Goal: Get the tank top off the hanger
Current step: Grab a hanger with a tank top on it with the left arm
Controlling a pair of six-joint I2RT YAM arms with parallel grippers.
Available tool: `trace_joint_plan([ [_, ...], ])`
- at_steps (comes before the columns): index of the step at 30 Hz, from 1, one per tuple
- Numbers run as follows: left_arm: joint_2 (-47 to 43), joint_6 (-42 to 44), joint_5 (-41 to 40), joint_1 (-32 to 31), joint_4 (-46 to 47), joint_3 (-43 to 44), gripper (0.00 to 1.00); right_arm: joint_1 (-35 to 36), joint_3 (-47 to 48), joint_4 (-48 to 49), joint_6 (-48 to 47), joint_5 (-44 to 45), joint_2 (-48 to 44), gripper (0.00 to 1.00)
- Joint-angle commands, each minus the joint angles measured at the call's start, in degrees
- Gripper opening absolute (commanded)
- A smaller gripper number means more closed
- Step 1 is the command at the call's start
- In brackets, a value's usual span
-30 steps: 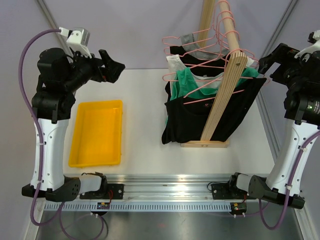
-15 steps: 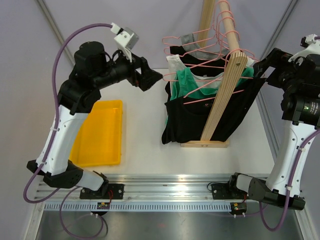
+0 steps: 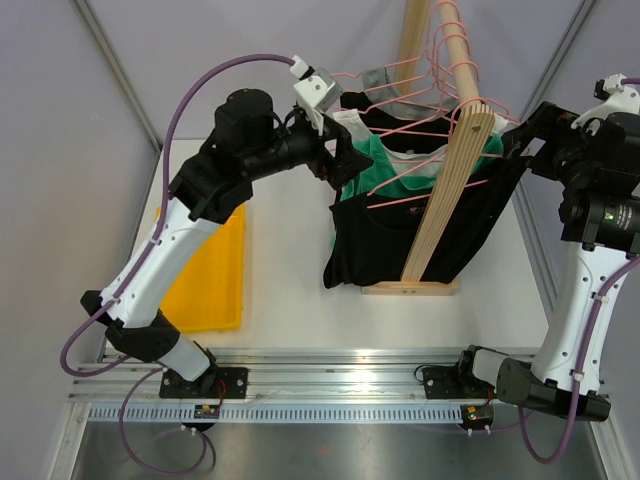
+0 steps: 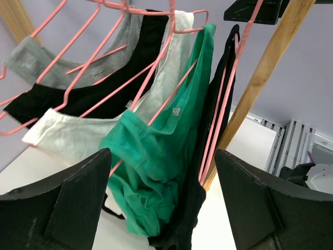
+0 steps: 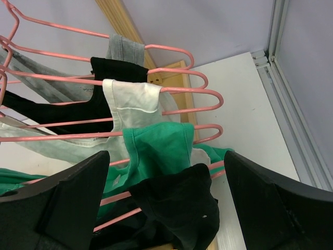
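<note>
Several tank tops hang on pink wire hangers (image 3: 415,180) on a wooden rack. The front one is black (image 3: 400,240); behind it come a green one (image 3: 372,160), a white one, another black one and a grey one. My left gripper (image 3: 346,165) is at the rack's left side, open. In the left wrist view its gripper (image 4: 162,177) has the hanging edges of the green tank top (image 4: 151,172) and the black tank top (image 4: 216,120) between its fingers, untouched. My right gripper (image 3: 522,128) hovers open at the rack's right end, and its gripper (image 5: 166,172) has the black strap (image 5: 182,203) and green strap (image 5: 156,146) between its fingers.
A yellow tray (image 3: 215,290) lies on the white table to the left, partly under my left arm. The slanted wooden rack pole (image 3: 455,180) stands on a wooden base (image 3: 410,289). Grey walls and metal frame rails close in on both sides.
My left arm swung right from above the yellow tray to the rack's left side, its jaws narrowing slightly. My right gripper edged a little toward the rack.
</note>
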Motion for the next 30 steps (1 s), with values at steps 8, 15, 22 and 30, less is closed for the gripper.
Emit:
trace_joint_plan([
  [8,3.92,0.14,-1.19,-4.39,7.02,-1.73,0.8,0.5,0.16,2.48,-0.55,-0.52,-2.39,1.0],
  [15,6.12,0.05,-0.84,-6.15,7.99,-2.7,0.79,0.5,-0.28,2.48,-0.72,-0.44,-3.01,0.99],
  [22,7.7,0.75,-1.18,-8.08,7.29,-2.7,0.78,0.5,-1.69,2.66,-0.9,0.27,-3.8,1.0],
  [30,8.94,0.84,-1.63,-8.52,6.76,-1.12,0.36,0.59,-2.04,2.75,-1.16,0.88,-4.15,1.0],
])
